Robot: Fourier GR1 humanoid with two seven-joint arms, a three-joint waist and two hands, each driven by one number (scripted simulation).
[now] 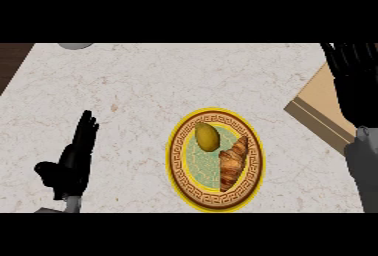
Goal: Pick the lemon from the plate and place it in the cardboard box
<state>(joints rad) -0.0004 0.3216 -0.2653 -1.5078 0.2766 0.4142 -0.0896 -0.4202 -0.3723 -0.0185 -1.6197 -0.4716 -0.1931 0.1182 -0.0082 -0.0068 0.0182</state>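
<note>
Hovering right hand [356, 80], fingers straight

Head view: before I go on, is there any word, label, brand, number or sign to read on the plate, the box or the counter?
None: no text can be read anywhere.
Plate: its rim bears only a key-pattern band, no letters.
Cardboard box: the part in view is plain.
Counter: marbled veining only.
Lemon and croissant: no sticker or mark.
</note>
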